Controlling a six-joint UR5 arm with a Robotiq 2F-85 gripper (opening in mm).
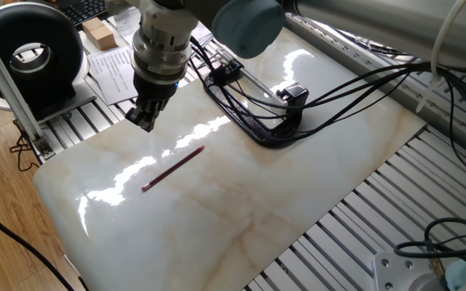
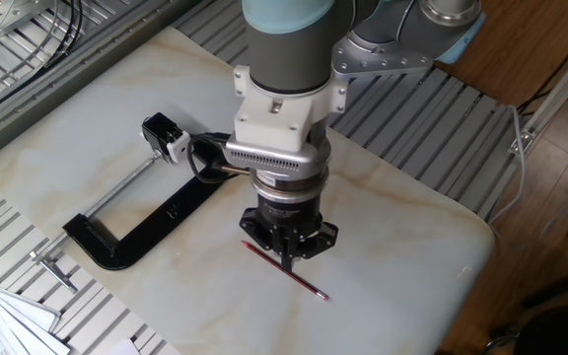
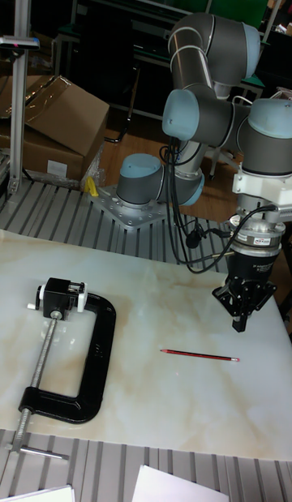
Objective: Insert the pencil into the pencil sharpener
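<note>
The pencil [image 1: 173,169] lies flat on the white marble bench [image 1: 241,218], out in the open, with nothing touching it. It is thin and dark red, and in the tall fixed view [image 3: 199,356] its dark tip points away from the side where the gripper hangs.

The gripper [image 3: 240,323] hangs in the air above the bench, pointing straight down. It holds nothing. Its two fingers [image 2: 290,258] look pressed close together, with no gap to see between them, though the view is a bit small to be sure. In the tall fixed view the gripper is near the eraser end of the pencil, off to one side and not right over it. In the other fixed view the gripper [image 2: 289,262] seems to hang over the middle of the pencil [image 2: 286,270] and hides a small part of it. In one fixed view the gripper [image 1: 146,123] is up and away from the pencil.

The sharpener [image 3: 62,296] is a small black block with a white face. It sits in the big black clamp [image 3: 91,364], well apart from the pencil and the gripper.
</note>
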